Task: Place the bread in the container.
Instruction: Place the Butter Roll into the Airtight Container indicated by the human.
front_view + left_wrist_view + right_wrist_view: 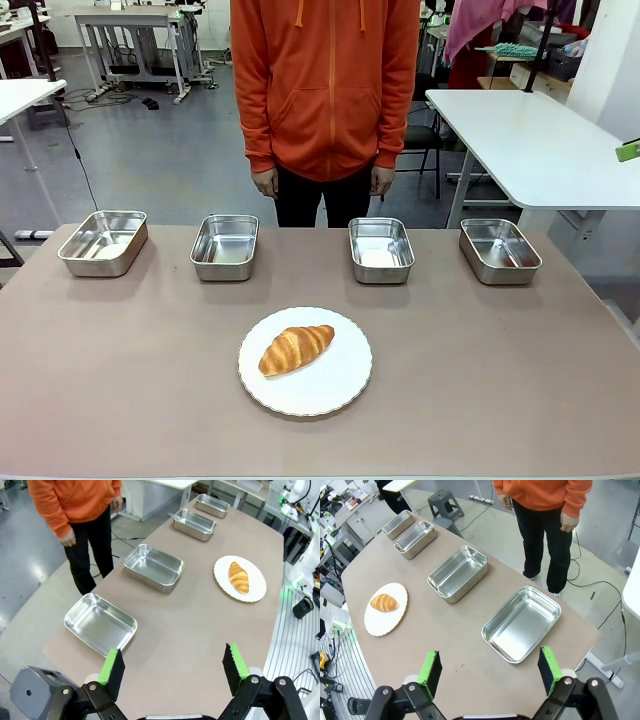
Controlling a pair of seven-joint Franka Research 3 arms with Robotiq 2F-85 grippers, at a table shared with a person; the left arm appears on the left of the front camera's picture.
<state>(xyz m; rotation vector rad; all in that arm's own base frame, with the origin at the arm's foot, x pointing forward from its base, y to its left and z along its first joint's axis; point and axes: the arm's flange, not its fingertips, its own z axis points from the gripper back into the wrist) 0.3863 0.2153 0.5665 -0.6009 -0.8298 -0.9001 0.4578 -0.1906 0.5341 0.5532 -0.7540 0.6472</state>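
Note:
The croissant [296, 348] lies on a round white plate [330, 390] in the middle of the brown table, also seen as the croissant [238, 577] and the croissant [384, 602] in the wrist views. Several identical steel pans stand empty in a row along the far edge; which one is the container cannot be told. My left gripper [174, 665] hangs open high above the table's left end, near the leftmost pan [100, 624]. My right gripper [490, 668] hangs open above the right end, near the rightmost pan [521, 623]. Both hold nothing.
A person in an orange hoodie [325, 85] stands at the far side, hands [264, 183] hanging down. The pans in the front view: leftmost pan [103, 242], second pan [225, 246], third pan [381, 249], rightmost pan [499, 250]. A white table [540, 140] stands at the back right.

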